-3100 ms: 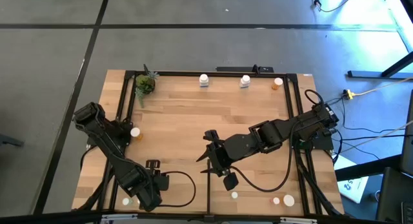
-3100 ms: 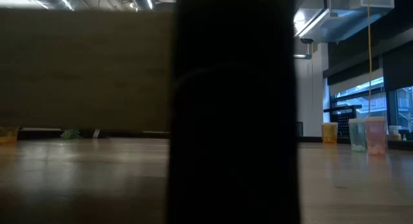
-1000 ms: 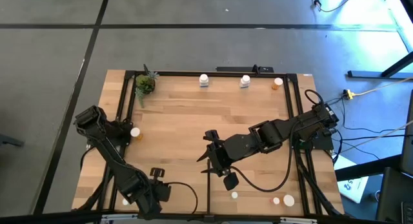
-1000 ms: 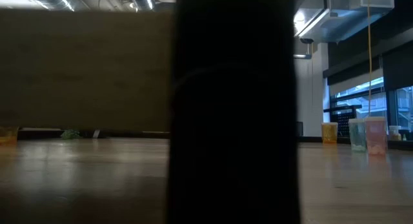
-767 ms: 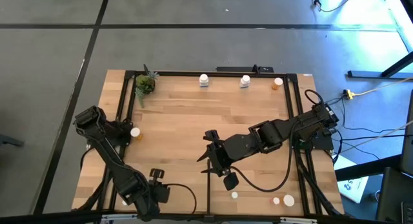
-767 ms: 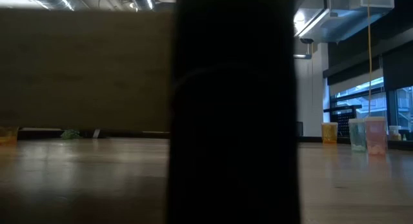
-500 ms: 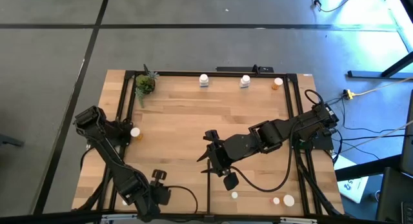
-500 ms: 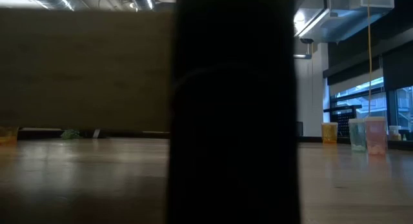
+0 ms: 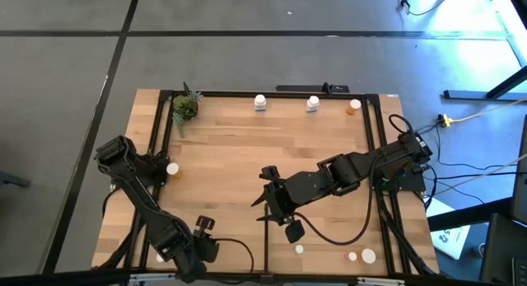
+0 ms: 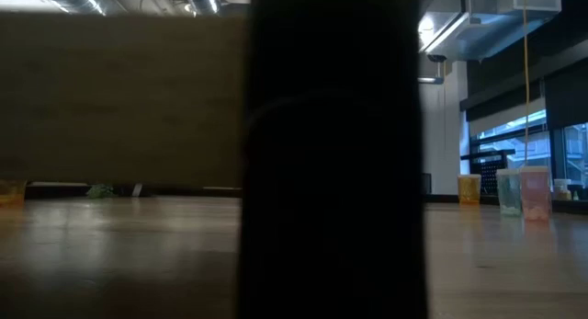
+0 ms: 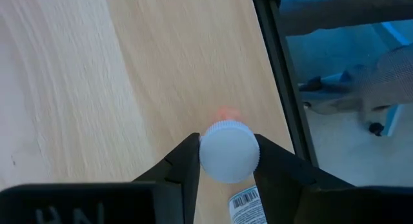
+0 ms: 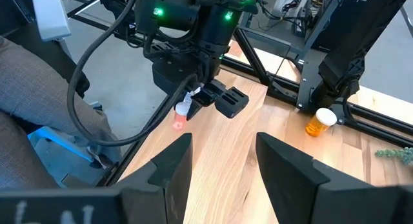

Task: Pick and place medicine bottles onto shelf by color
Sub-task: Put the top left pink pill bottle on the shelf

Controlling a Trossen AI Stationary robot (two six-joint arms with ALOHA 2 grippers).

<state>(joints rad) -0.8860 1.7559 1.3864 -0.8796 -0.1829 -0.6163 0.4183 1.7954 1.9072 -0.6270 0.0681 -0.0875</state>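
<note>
High view: the left gripper [image 9: 200, 236] is hanging over the near left part of the shelf [image 9: 247, 154], close to the front edge. The right gripper [image 9: 265, 206] is waiting near the middle of the shelf. Two white bottles [image 9: 260, 102] are standing along the far edge, with an orange bottle [image 9: 354, 106] beside the far right corner. A small potted plant [image 9: 184, 107] is sitting at the far left corner.

Low view: a dark shape is blocking the centre; neither gripper is identifiable.

Left wrist view: the jaws are clamping a held bottle [image 11: 230, 151] by its white cap, one finger pressing on each side, above the wood near the black frame bar [image 11: 279, 69].

Right wrist view: the right fingers [image 12: 170, 164] are standing apart, gripping nothing. The left gripper is showing farther off, carrying the held bottle over the planks.
</note>
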